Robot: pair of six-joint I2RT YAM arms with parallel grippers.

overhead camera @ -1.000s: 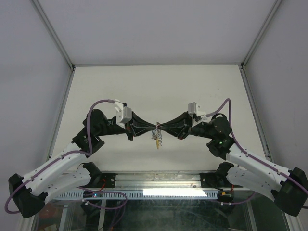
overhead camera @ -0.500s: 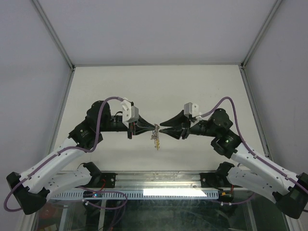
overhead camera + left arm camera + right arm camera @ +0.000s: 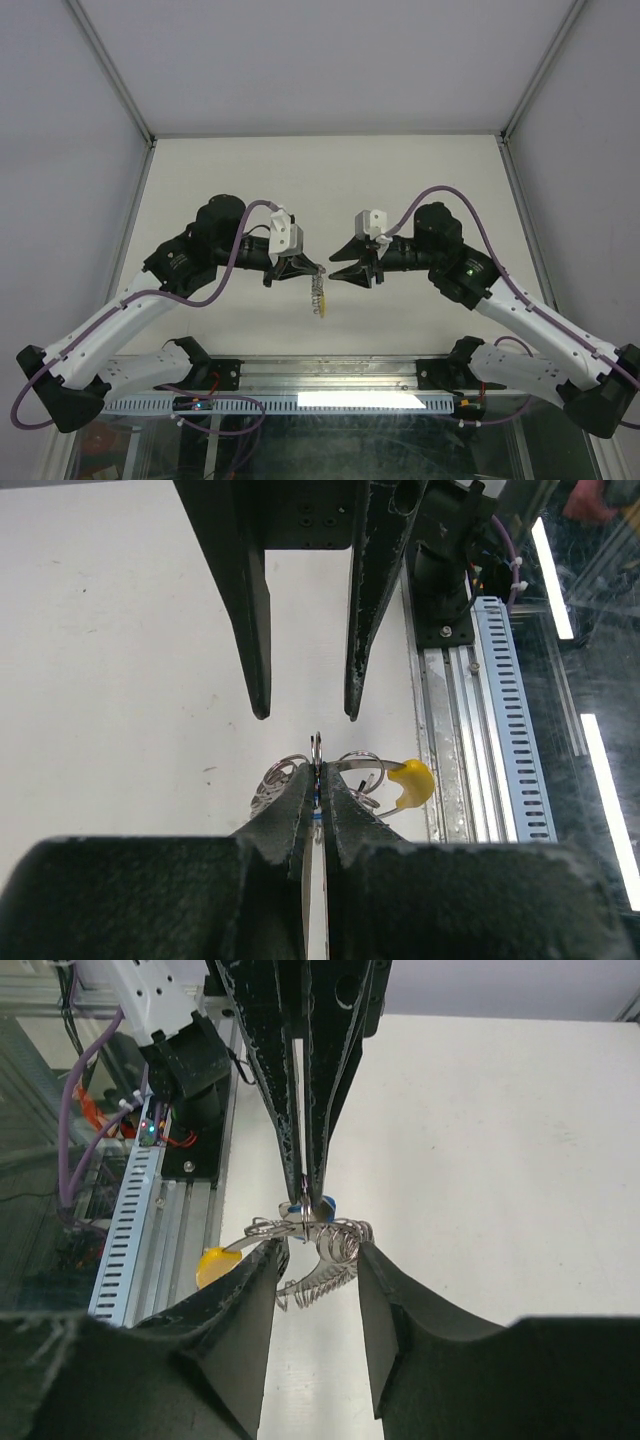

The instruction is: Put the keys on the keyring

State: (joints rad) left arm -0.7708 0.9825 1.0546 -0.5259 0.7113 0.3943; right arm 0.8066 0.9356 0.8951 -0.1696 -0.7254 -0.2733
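Robotics lab test cell, seen from above. A bare white table (image 3: 400, 180) sits boxed in by plain grey panels (image 3: 320, 60) on aluminium posts (image 3: 110, 68) at 10 and 2 o'clock. The left arm (image 3: 130, 320) and right arm (image 3: 540, 330), white and black, are bolted down at 6 o'clock, with purple cables (image 3: 432, 189) looped along them (a green light (image 3: 463, 270) glows by the left one's base). A slotted cable duct (image 3: 220, 403) and a light strip (image 3: 370, 400) line the near edge.
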